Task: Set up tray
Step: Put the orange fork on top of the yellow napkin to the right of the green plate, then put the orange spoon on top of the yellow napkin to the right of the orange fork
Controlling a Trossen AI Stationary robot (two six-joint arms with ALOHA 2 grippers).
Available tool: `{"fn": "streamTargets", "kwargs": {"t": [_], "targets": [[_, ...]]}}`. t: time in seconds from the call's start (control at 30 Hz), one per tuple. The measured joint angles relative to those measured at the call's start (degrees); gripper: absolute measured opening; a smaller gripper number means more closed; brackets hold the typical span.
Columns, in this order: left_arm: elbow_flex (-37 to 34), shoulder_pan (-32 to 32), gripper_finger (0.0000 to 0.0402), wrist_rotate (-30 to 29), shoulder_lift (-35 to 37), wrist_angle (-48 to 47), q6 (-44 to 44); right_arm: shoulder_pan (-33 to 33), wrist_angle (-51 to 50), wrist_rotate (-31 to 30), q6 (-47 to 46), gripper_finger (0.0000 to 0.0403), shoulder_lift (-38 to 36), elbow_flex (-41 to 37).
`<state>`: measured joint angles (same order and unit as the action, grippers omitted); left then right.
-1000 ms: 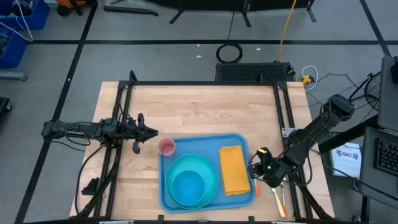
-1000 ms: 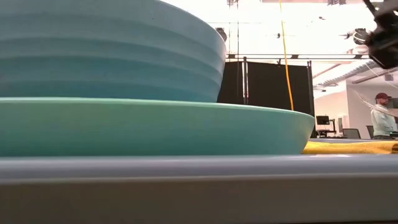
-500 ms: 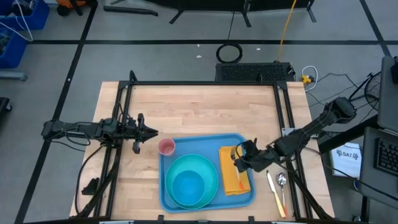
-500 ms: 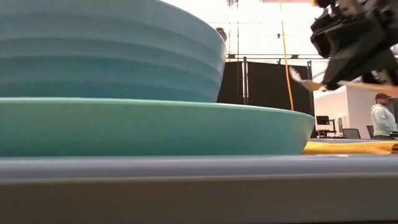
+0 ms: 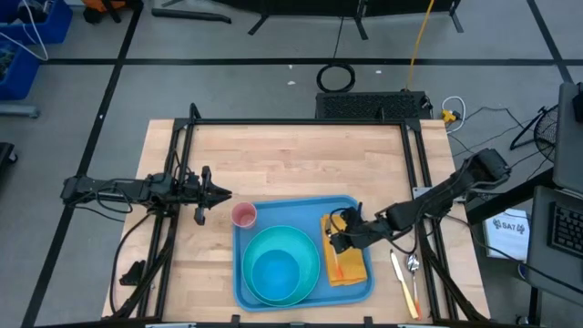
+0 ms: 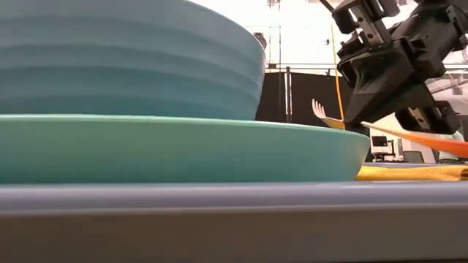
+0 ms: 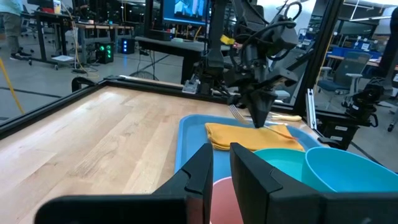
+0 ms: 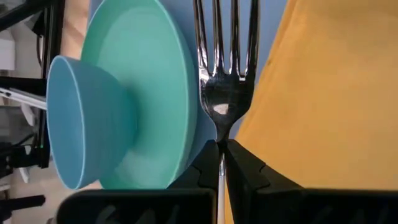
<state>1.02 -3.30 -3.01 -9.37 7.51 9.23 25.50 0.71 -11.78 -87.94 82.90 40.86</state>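
The tray [image 5: 304,208] is a large, flat, medium-blue plastic rectangle with rounded corners and a raised rim. It lies level on the wooden worktop [image 5: 291,159], at the near edge, between the two arms. Its long sides run left to right. In the low view its rim [image 6: 219,197] spans the foreground as a pale blue band.
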Motion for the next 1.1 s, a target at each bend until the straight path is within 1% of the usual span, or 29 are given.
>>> {"fn": "streamTargets", "kwargs": {"t": [0.2,0.27,0.57,0.67,0.83,0.97,1.1], "targets": [[-0.02,0.01,0.0058,0.00,0.00,-0.07,0.00,-0.32,0.65,-0.52,0.15,0.0000,1.54,0.00],[-0.02,-0.01,0.0058,0.00,0.00,-0.03,0.00,-0.34,-0.44,-1.62,0.13,0.0000,1.69,-0.02],[-0.02,0.01,0.0058,0.00,0.00,-0.02,0.00,-0.90,-3.41,-2.00,0.15,0.0000,1.71,-0.02],[-0.02,0.00,0.0058,0.01,0.00,-0.02,0.00,-0.90,-3.74,-3.31,0.21,0.0001,2.13,-0.02],[-0.02,0.01,0.0058,0.00,0.00,0.00,0.00,-1.00,-5.82,-3.45,0.27,0.0029,2.11,-0.02],[-0.02,0.01,0.0058,0.00,0.00,-0.02,0.00,-1.05,-5.50,-3.56,0.34,0.0056,2.11,-0.04],[-0.02,0.01,0.0058,0.01,0.00,-0.02,0.00,-1.05,-5.24,-3.89,0.40,0.0074,2.11,-0.04]]}}
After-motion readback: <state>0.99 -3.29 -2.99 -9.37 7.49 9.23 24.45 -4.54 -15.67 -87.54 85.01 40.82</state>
